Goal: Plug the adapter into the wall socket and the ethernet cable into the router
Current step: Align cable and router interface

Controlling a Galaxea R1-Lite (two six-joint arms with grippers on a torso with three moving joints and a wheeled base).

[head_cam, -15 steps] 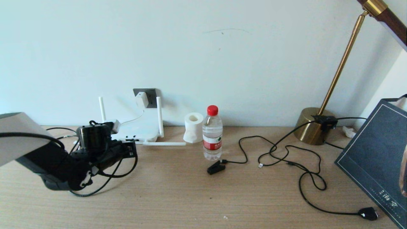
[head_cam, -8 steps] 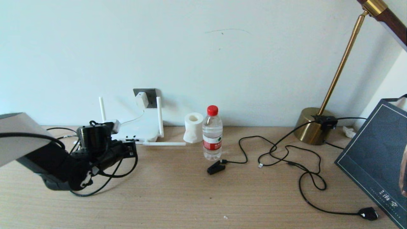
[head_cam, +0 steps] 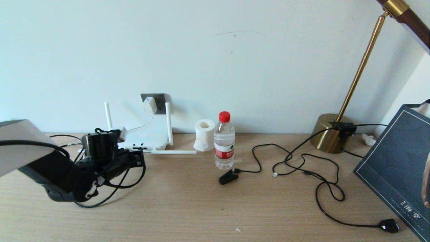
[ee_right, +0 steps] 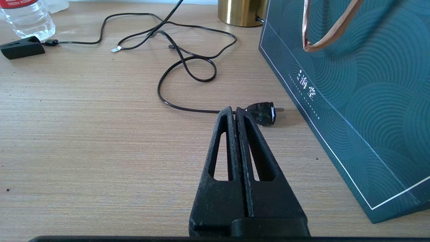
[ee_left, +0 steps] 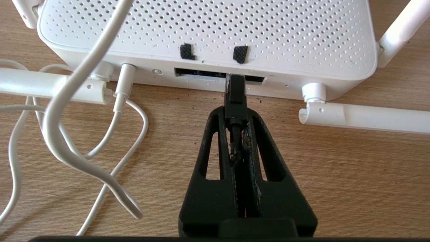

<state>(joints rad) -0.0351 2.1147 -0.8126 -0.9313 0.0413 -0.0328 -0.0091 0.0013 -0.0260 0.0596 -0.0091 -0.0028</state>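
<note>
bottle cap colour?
Red. The water bottle has a red cap, clearest in the head view.

Cable's clear plug tip (ee_left: 235, 78) was hidden inside the router (ee_left: 208, 37) port ahead of the left pincer (ee_left: 235, 116); router's far edge cut off; seating unclear.

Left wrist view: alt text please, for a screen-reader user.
The left claw is shut on the ethernet cable, its plug at a dark port on the front edge of the white router. Thin white cords loop over the wooden table beside it.
</note>
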